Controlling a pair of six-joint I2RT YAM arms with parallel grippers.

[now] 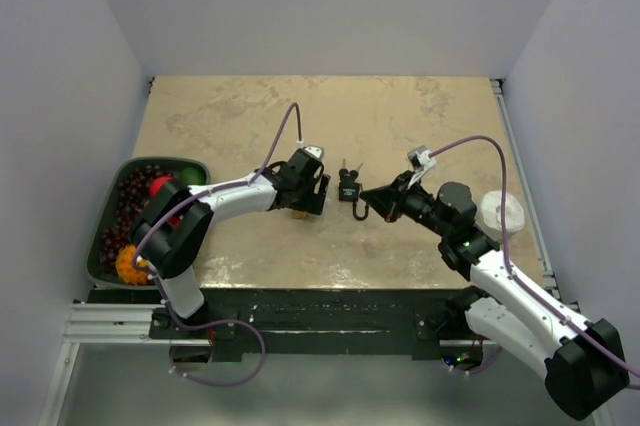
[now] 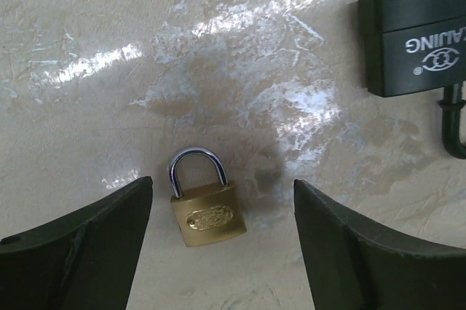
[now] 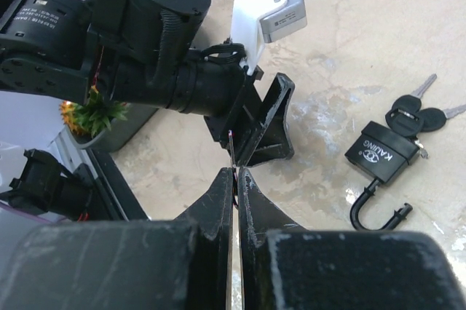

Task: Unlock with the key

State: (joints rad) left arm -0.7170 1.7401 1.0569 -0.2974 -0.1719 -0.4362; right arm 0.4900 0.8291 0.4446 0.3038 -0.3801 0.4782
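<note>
The right claw [image 3: 234,177] is pinched shut on a thin sliver seen edge-on, which I take to be the key [image 3: 231,151]. Its tip pokes out past the fingertips toward the brass lock [image 2: 209,215]. That lock lies flat on the table [image 2: 87,106], shackle closed and pointing away from the left wrist. The left claw [image 2: 220,185] stands wide open astride it, a finger on each side and neither touching.

Beyond the brass lock, on the right arm's side, lies a black lock [image 3: 380,151] with its shackle swung open and a bunch of keys [image 3: 415,115] at its body.

The step in hand looks like securing the lock. Next, the left fingers need to close on the brass body and lift it so the keyhole, which cannot be seen here, faces the key. Then comes a closely aligned insertion and a turn.
</note>
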